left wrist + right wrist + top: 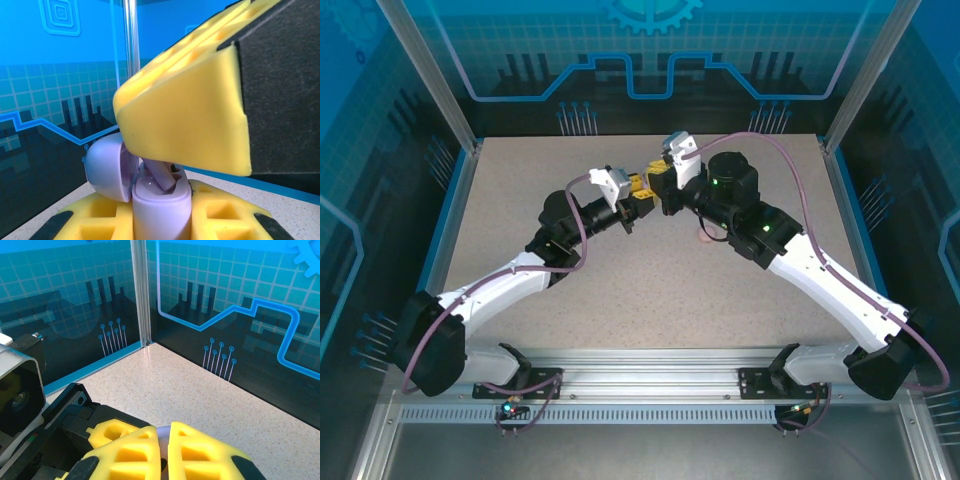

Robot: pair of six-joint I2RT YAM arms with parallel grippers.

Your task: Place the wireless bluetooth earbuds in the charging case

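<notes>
**A:** Biggest things first: how does it all stand?

**B:** Over the speckled table (620, 300), the left arm (510, 280) and the right arm (820, 270) reach inward. They meet tip to tip at the charging case (162, 212), which is held clear of the surface.

**A:** What is holding the case?

**B:** The left gripper (161, 222). Its yellow fingers are clenched on the lilac base from both sides, and the case stands upright with its mouth upward. The lid (107, 172) is swung open and hangs off the case's left side in the left wrist view.

**A:** And the other one?

**B:** The right gripper (164, 437) reaches in to the case from the right, nearly level, with its tips just over the open mouth. Its jaws are drawn almost together, leaving only a thin slit. Something pale sits in that slit in the right wrist view. It may be the earbud pinched there or the lid seen beyond the tips; I cannot tell which.

**A:** Where is the earbud?

**B:** The lilac earbud (161, 175) sits in the case's mouth, tilted rather than seated flat. Its upper end runs up under the right gripper's lower finger, just beside the open lid.

**A:** Anything smaller?

**B:** A small pink item (703, 237) lies on the table to the right of the case, under the right arm and well apart from the case.
</notes>
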